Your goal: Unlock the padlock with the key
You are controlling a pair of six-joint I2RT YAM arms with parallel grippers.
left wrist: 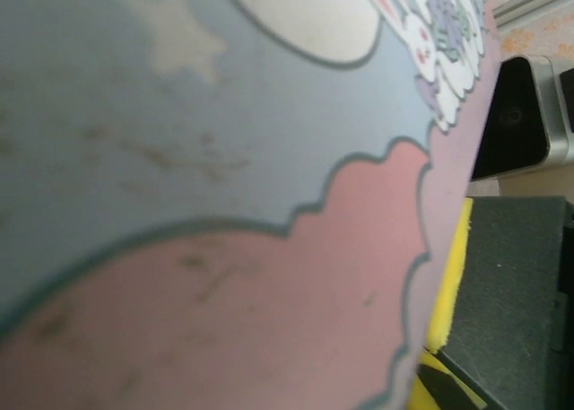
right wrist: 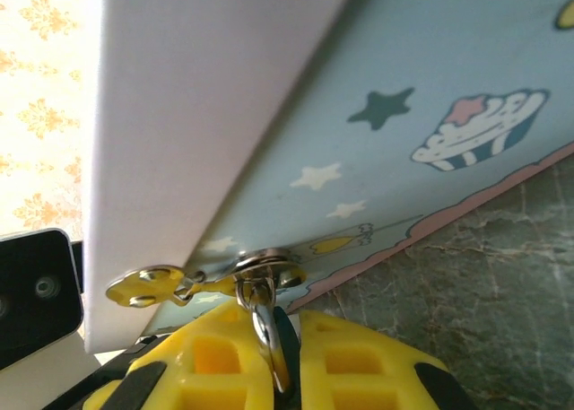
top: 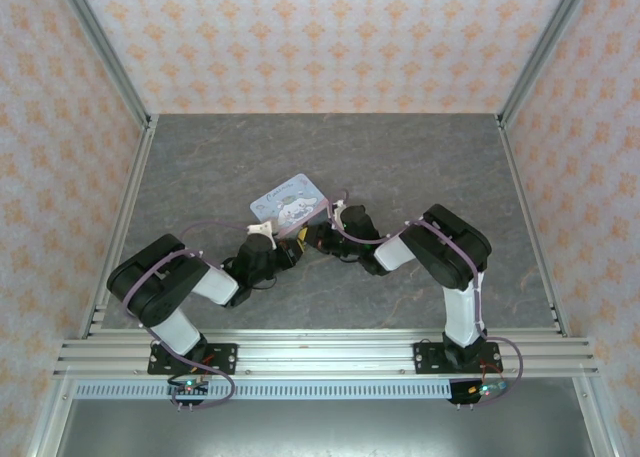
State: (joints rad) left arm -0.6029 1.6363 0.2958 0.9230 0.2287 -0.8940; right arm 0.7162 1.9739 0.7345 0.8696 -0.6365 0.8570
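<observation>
Right hand (right wrist: 269, 361): 2 yellow fingers closed, pinching a thin silvery loop. I read the loop as the shackle of the padlock (right wrist: 262, 307). The teal body is hidden between the pads, so that is a judgement.

The loop threads the metal ring of the clasp (right wrist: 265, 266) on the near edge of the tin (top: 290, 197). Its long axis runs from the ring straight back into the hand.

Left hand (top: 293, 245): closed. Its wrist view sits hard against the tin lid, so I cannot tell whether anything is held.

Key: too small to pick out, so I cannot tell whether the left hand has it.

From overhead the 2 hands meet tip to tip just near of the tin, mid-tabletop (top: 400, 157). The padlock lies just right of the left hand. The right arm is nearer and already on it.

Likely next: bring the key in from the left, along the padlock's long axis. The keyhole face is hidden.
</observation>
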